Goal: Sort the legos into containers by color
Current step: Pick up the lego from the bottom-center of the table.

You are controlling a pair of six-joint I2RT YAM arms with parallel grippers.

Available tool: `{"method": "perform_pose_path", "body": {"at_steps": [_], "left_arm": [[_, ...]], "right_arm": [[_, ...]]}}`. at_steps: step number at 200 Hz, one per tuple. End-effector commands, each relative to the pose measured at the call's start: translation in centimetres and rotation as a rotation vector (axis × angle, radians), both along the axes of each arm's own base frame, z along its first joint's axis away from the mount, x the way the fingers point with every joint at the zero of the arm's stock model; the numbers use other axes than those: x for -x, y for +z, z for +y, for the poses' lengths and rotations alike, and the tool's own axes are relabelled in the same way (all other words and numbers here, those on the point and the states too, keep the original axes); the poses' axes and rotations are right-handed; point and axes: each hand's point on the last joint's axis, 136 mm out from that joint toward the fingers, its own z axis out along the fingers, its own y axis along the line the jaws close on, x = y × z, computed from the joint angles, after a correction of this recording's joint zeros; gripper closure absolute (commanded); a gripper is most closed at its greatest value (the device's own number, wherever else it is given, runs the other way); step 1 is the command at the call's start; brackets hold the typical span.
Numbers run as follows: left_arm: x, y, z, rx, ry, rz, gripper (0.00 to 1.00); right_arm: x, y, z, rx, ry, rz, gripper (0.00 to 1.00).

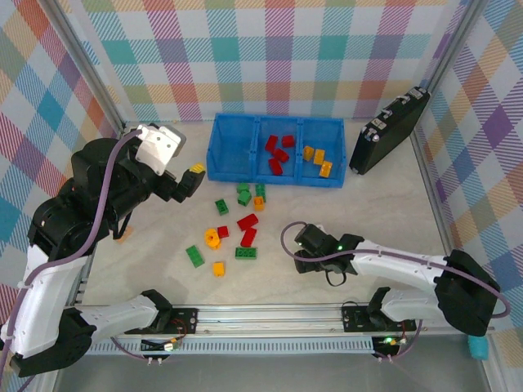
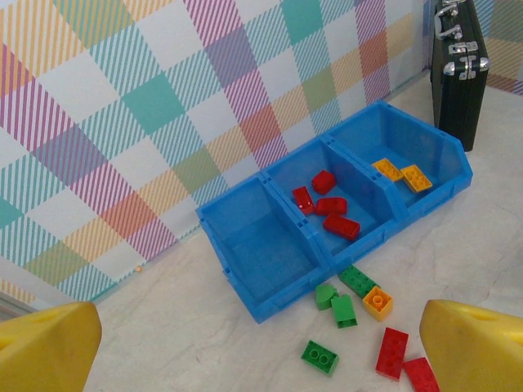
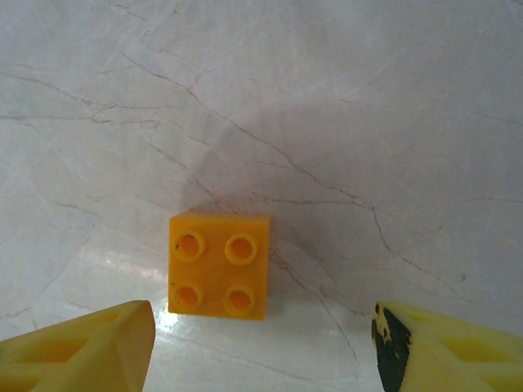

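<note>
At the right claw: spread, yellow fingers standing either side of one orange brick and clear of both its flanks. Lies flat and studs-up on the table, just ahead of the fingertips: square, glossy, four round studs, a soft shadow behind. Beneath, pale cream table veined with thin dark lines like marble. At the left claw: spread wide too, pinching nothing, held high over the table's left side and facing the blue bin. Between the claws, loose bricks in red, green and orange, scattered on the table in front of the bin, a few green ones and an orange one just beside its front wall. In the bin, three containers side by side: left container with bare blue floor, middle container with four red bricks, right container with orange bricks. Further right, a black case with metal latches, tilted against the side wall. All around, walls in pastel plaid; along the near edge, a metal rail carrying both arm bases.
</note>
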Motion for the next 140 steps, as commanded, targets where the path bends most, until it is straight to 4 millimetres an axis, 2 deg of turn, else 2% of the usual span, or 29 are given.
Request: {"method": "perform_pose_path", "body": {"at_steps": [1, 37, 103, 140], "left_arm": [[0.4, 0.0, -0.2, 0.008, -0.015, 0.006, 0.0], [0.4, -0.1, -0.1, 0.004, -0.012, 0.007, 0.0], [0.5, 0.0, 0.2, 0.001, -0.003, -0.004, 0.0], [0.3, -0.3, 0.1, -0.006, -0.001, 0.0, 0.0]], "right_arm": [[-1.2, 0.7, 1.0, -0.018, -0.033, -0.045, 0.3], [-1.7, -0.5, 1.2, 0.051, -0.024, -0.025, 0.35], [-1.8, -2.0, 1.4, 0.119, -0.03, 0.014, 0.59], [-2.1, -1.6, 1.1, 0.136, -0.026, -0.005, 0.64]]}}
